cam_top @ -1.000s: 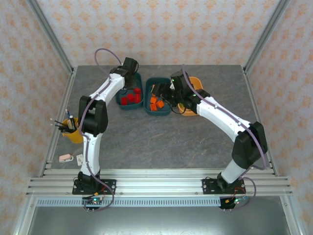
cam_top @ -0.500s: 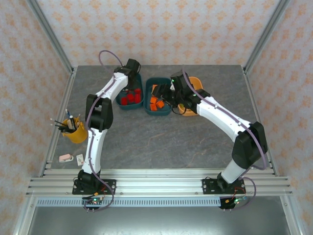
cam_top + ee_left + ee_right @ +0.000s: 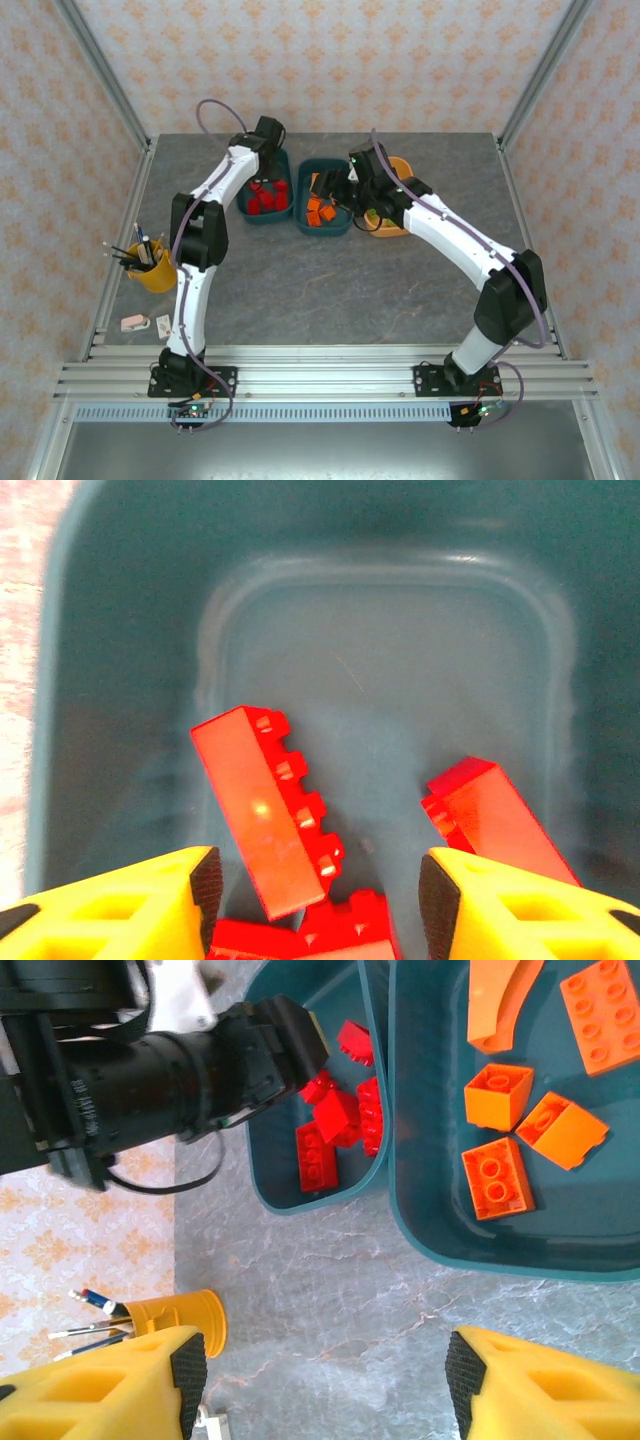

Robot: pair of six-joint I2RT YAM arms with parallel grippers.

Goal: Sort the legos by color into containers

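Spreading over the dark teal plastic tub, the left gripper has just freed a red plastic brick, now sorted; the right gripper gapes empty.

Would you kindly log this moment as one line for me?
left fingers: open, above red legos in teal tub | right fingers: open, empty, above table near second tub holding orange legos

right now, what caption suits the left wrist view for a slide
Left gripper, jaws open, hangs over the dark teal tub of red legos.
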